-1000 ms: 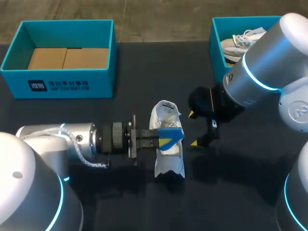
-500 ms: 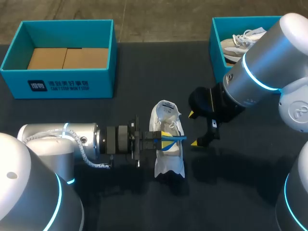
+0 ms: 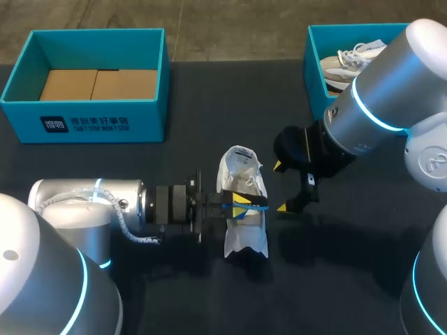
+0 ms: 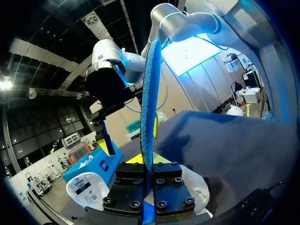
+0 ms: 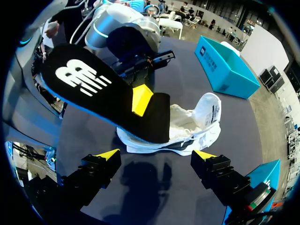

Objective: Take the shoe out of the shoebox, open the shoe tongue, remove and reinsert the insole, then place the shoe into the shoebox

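**Insole turned on edge.** The left gripper (image 3: pixel 236 204) pinches the blue insole (image 3: pixel 253 202) tight between its yellow-tipped fingers. The white shoe (image 3: pixel 241 167) lies on the dark table (image 3: pixel 174 293) just under and ahead of those fingers.

Over the last second the left wrist has rolled. The insole, first seen broad and flat from above, now shows there only as a thin blue edge standing on its side over the shoe's mouth. One end dips toward the opening; whether it touches the shoe cannot be told.

The right gripper (image 3: pixel 280 187) has kept its place. Its fingers are spread wide and hold nothing, with the shoe just ahead of them and the insole's dark printed face slanting up beyond.

With the insole in the fingers and not seated in the shoe, the removal step looks done, and the turn reads as lining it up to slide back in.

The teal shoebox (image 3: pixel 84 122) stands well apart from both pairs of fingers, and the shoe's return to it is not yet begun.
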